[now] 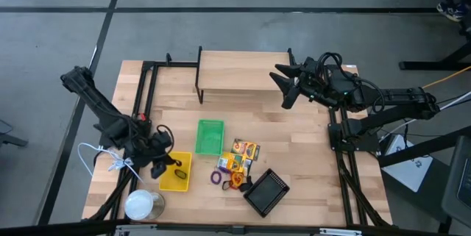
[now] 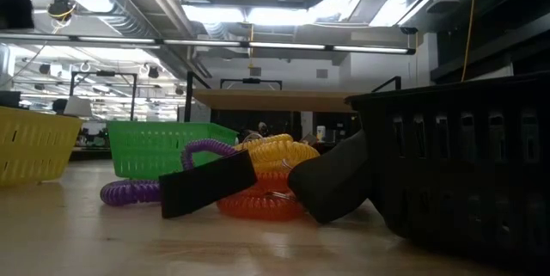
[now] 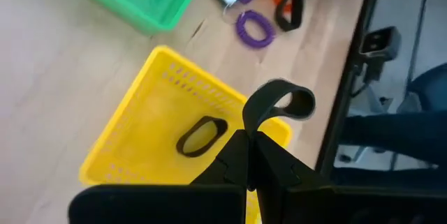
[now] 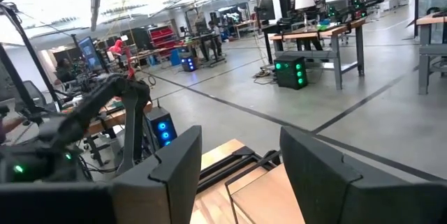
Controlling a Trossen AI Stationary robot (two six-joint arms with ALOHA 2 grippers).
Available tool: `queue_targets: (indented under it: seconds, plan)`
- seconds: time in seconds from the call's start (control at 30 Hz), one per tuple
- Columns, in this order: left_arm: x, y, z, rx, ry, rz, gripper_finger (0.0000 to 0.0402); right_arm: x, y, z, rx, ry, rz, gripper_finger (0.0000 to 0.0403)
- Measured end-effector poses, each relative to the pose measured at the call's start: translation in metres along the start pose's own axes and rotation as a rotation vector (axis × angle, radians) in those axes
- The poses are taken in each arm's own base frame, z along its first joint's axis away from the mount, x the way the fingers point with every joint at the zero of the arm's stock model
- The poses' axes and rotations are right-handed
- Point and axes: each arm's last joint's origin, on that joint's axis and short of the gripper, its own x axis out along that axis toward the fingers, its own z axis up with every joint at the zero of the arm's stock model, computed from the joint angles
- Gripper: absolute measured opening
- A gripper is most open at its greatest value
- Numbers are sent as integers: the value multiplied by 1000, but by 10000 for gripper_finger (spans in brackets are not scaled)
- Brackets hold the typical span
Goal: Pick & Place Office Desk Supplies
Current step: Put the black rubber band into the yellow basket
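Left gripper: the left gripper (image 3: 250,155) hangs over the yellow rectangular plastic tray (image 1: 176,172), its fingers pressed together on a black looped band.
Inside the yellow tray: a second black looped band lies on the tray floor.
Green rectangular plastic tray (image 1: 210,136): just beside the yellow tray, towards the table's far edge.
Printed boxes (image 1: 240,155): yellow, orange and green, beyond the green tray from the yellow one.
Loops: a purple coiled loop (image 1: 218,178) and an orange coiled loop (image 1: 236,181) lie near the yellow tray.
Black mesh rectangular tray (image 1: 266,191): past the loops, well apart from the yellow tray.
Right gripper: the right gripper (image 1: 282,83) waits, fingers spread and holding nothing, far from the yellow tray above the raised wooden shelf (image 1: 243,70).
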Motion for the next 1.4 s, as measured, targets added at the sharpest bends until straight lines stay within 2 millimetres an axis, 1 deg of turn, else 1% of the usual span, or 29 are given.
queue_targets:
  seconds: [0.17, 0.23, 0.37, 0.5, 0.73, 0.87, 0.93, 1.07, 1.17, 1.23, 1.3, 1.4]
  plan:
    - [23, 15, -12, -53, 22, -11, 7, 0, 0, 0, 14, 1, 0, 197]
    - [31, 22, -17, -74, 42, 15, 9, 0, 0, 0, 14, 2, -1, 197]
    - [40, 31, -24, -122, 106, 45, 24, 0, 0, -1, 11, 6, -2, 197]
    - [42, 32, -26, -143, 128, 42, 57, 0, 0, -1, 11, 7, -2, 197]
    - [43, 32, -26, -162, 122, 42, 135, 4, 1, -5, 2, 20, -5, 197]
    - [42, 28, -24, -184, 100, 3, 168, 6, 2, -7, -1, 24, -6, 197]
    - [39, 20, -19, -184, 45, -37, 177, 7, 2, -8, -4, 30, -7, 197]
    - [25, -3, -2, -135, -130, -123, 182, 7, 3, -8, 0, 31, -8, 197]
    - [12, -18, 18, -110, -250, -178, 178, 7, 3, -8, 0, 31, -8, 197]
    - [7, -23, 32, -97, -320, -180, 174, 7, 3, -8, 0, 31, -7, 197]
    - [5, -26, 48, -58, -374, -157, 171, 7, 3, -8, 3, 31, -6, 197]
    - [13, -30, 71, 10, -393, -91, 167, 7, 3, -9, 13, 35, 9, 197]
